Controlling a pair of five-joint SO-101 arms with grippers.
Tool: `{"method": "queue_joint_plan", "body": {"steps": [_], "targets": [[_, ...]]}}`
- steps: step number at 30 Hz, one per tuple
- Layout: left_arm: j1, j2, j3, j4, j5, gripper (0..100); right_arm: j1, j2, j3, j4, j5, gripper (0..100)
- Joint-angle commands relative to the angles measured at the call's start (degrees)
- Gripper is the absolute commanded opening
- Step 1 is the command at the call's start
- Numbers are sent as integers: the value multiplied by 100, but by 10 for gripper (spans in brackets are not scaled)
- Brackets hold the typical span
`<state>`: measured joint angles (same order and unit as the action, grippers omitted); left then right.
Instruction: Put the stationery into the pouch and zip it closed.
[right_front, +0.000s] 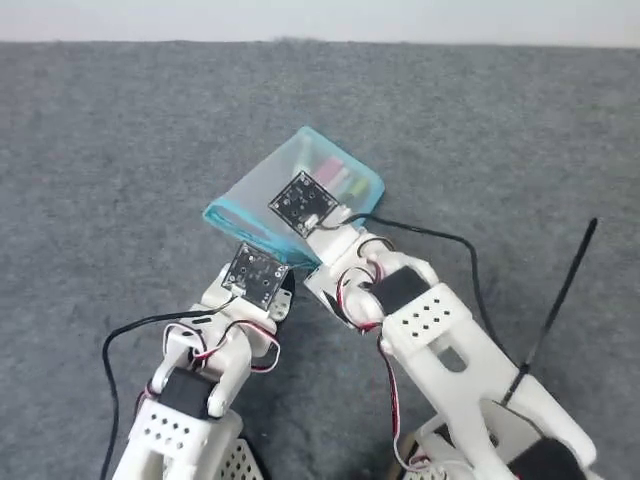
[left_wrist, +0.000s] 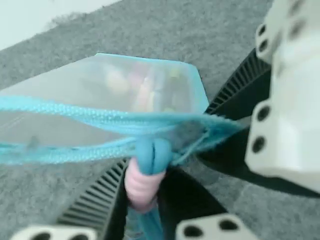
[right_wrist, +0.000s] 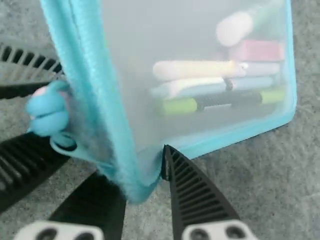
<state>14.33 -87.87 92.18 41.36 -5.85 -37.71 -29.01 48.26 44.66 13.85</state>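
The translucent pouch (right_front: 268, 188) with teal trim lies mid-table, and several pens and markers (right_wrist: 215, 85) show through its wall. My left gripper (left_wrist: 146, 176) is shut on the blue and pink zipper pull (left_wrist: 150, 160). On one side of the pull the two zipper tapes (left_wrist: 65, 132) run apart; on the other side they meet up to the corner. My right gripper (right_wrist: 146, 172) is shut on that corner of the pouch (right_wrist: 137, 187), close to the pull (right_wrist: 47, 112). In the high view both wrists (right_front: 300, 205) sit over the pouch's near edge.
Grey carpet-like cloth (right_front: 120, 150) covers the table all around the pouch. A black cable (right_front: 450, 245) and a thin black rod (right_front: 560, 290) lie to the right of the right arm. The two arms stand close together at the front.
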Motion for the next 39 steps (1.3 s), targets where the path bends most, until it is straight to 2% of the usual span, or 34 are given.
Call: {"method": "queue_joint_plan", "body": {"steps": [1,6,9,13,21,26,29,34,39], "targets": [[-35,-123,-101,-220,-35,9,312,171,185,-40,273,6],[-79,-132,-541,615,-62,9,637,778,149,-426,396,6],[-659,-132,-875,1011,-62,9,804,989,123,-558,404,6],[-1486,-132,-936,1020,-62,9,1024,1174,-88,-497,387,6],[-1697,-132,-936,1029,-149,9,1174,1288,-105,-497,396,6],[-2154,-97,-927,844,-123,9,1552,1270,-97,-497,404,6],[-1855,-123,-901,870,-158,9,1402,1182,-97,-514,352,6],[-1125,-123,-1024,1204,-554,9,532,567,141,-549,352,6],[-554,-88,-2097,1934,-703,9,330,-523,642,-637,343,7]]}}
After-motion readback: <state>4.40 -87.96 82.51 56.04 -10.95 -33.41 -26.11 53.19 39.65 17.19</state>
